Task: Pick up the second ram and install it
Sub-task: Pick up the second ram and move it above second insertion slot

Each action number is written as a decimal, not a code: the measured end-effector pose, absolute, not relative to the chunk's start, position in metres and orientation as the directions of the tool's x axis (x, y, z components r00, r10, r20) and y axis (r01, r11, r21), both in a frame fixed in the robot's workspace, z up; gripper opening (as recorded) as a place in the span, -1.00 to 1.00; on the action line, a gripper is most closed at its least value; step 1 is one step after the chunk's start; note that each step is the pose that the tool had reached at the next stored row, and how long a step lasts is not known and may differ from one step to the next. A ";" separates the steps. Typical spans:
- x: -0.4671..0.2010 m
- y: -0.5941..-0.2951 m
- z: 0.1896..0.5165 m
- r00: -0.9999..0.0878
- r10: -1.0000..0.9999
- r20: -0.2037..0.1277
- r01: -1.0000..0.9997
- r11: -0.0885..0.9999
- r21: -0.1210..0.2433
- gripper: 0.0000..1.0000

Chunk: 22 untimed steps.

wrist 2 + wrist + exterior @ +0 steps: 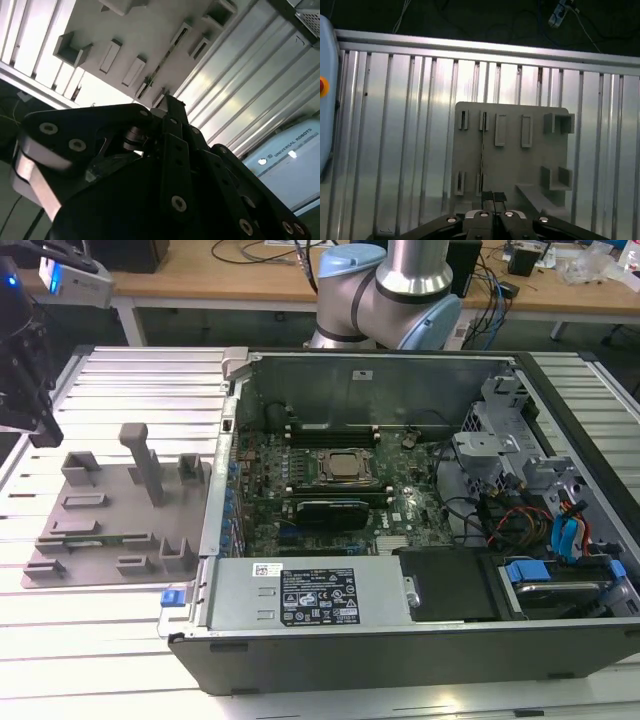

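Ribbed aluminium table point(120, 640) carries an open computer case point(300, 655) and, at the exterior view's left, a grey tray point(530, 165). Over the tray hangs the hand point(493, 196), fingers pressed together, empty. The second ram point(482, 150) stands edge-on in the tray's slots, a thin greenish sliver.

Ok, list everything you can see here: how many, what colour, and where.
computer case: one, black, open, on the table
motherboard: one, green, inside the case
processor: one, silver, middle of the motherboard
card: one, black, beside the processor
power supply: one, silver, along the case's near wall
tray: one, grey, on the table at the exterior view's left
second ram: one, greenish, on edge in the tray
table: one, silver slats
arm: one, silver and light blue, behind the case
gripper: one, black, shut, raised near the tray
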<state>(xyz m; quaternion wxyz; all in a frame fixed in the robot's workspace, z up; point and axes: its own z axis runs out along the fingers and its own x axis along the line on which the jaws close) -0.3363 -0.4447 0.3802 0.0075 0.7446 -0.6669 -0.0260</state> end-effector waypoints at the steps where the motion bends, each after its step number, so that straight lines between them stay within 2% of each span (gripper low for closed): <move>1: -0.336 -0.445 0.380 0.141 -0.990 -0.029 -0.989 -0.143 0.046 -0.84; 2: -0.336 -0.445 0.380 0.178 -0.984 -0.029 -0.983 -0.180 0.046 -0.84; 6: -0.336 -0.445 0.380 0.178 -0.984 -0.029 -0.983 -0.179 0.046 -0.84; 15: -0.336 -0.445 0.377 -0.089 -0.996 -0.028 -0.995 0.088 0.046 -0.84; 18: -0.336 -0.445 0.377 -0.097 -0.995 -0.028 -0.994 0.096 0.046 -0.83; 22: -0.336 -0.445 0.377 -0.097 -0.995 -0.028 -0.994 0.096 0.046 -0.32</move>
